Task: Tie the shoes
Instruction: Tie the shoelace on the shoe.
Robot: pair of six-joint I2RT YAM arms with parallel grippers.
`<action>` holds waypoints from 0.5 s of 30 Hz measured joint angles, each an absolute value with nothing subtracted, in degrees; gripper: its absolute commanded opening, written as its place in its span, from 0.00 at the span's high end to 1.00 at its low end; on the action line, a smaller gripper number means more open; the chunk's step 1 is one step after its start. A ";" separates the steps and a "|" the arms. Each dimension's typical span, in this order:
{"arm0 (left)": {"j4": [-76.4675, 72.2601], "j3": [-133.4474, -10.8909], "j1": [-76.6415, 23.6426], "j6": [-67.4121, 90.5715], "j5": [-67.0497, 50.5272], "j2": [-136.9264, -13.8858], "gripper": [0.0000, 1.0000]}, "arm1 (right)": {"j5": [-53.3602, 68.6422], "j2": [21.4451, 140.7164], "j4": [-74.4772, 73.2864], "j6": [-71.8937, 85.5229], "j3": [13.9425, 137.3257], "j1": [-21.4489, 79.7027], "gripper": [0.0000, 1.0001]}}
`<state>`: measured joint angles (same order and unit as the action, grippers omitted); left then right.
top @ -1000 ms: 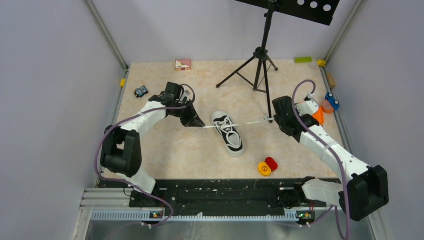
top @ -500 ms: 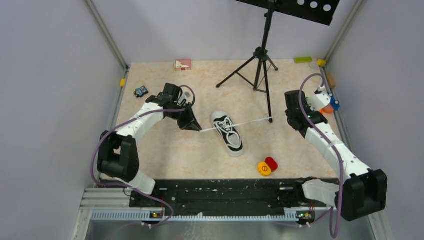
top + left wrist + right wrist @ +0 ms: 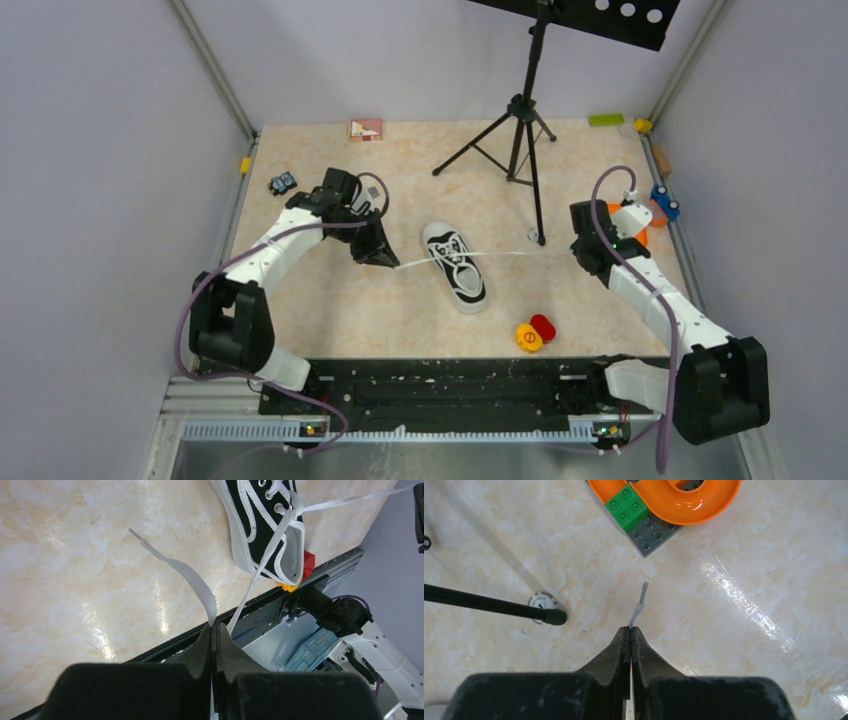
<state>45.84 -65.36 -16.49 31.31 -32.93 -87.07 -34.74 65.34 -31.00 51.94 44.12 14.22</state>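
Note:
The shoe [image 3: 456, 264], a small black sneaker with a white toe cap and sole rim, lies in the middle of the table, also seen as the shoe [image 3: 260, 525] in the left wrist view. My left gripper [image 3: 386, 262] [image 3: 214, 628] is shut on one white lace [image 3: 257, 570], pulled straight out to the shoe's left, with the free end [image 3: 172, 565] curling past the fingertips. My right gripper [image 3: 580, 252] [image 3: 630, 628] is shut on the other lace [image 3: 510, 251], stretched out to the shoe's right. Its short tip [image 3: 640, 599] sticks out beyond the fingers.
A black tripod [image 3: 522, 115] stands behind the shoe, one foot [image 3: 551, 616] close to my right gripper. An orange and green brick toy [image 3: 664, 500] lies at the right. Red and yellow discs [image 3: 535, 333] sit near the front. A small toy car [image 3: 282, 183] is at the left.
Both grippers have drawn apart, the right one farther right past the tripod leg, the left one slightly left and nearer. The laces stretch longer on both sides.

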 measured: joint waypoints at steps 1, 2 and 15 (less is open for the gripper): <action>46.13 -65.36 -16.49 31.22 -32.71 -86.35 1.00 | -34.30 65.34 -30.70 51.55 43.72 14.17 1.00; 46.41 -65.36 -16.49 31.11 -32.51 -85.65 1.00 | -33.89 65.34 -30.41 51.40 43.42 14.15 1.00; 46.76 -64.86 -16.49 30.65 -31.64 -84.90 1.00 | -30.59 65.34 -26.92 49.54 43.07 14.11 1.00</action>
<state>46.76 -64.86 -16.49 30.65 -31.64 -84.90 -30.59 65.34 -26.92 49.54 43.07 14.11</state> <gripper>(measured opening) 0.006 0.009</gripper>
